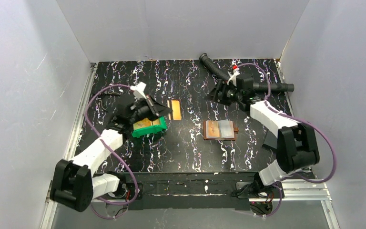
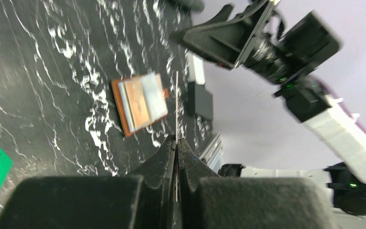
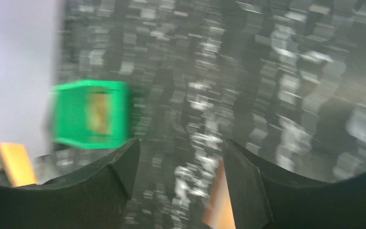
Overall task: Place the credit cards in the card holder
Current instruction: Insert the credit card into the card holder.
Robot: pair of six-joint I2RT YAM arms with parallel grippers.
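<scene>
My left gripper (image 1: 162, 112) (image 2: 177, 139) is shut on an orange credit card (image 1: 174, 109), held above the table; the left wrist view shows this card edge-on (image 2: 177, 105) between the pressed fingers. More yellowish credit cards (image 1: 145, 123) lie in the green bin (image 1: 148, 130) just below that gripper. The brown card holder (image 1: 220, 130) (image 2: 140, 102) lies open on the table's middle, pale pockets up. My right gripper (image 1: 218, 93) (image 3: 178, 143) hovers behind the holder, open, with nothing between its fingers. A blurred orange-brown shape (image 3: 219, 202) shows by its right finger; I cannot tell what it is.
The green bin (image 3: 90, 113) stands left of centre on the black marbled table (image 1: 186, 152). A black ribbed hose (image 1: 213, 67) runs along the back right. White walls enclose three sides. Purple cables loop beside both arms.
</scene>
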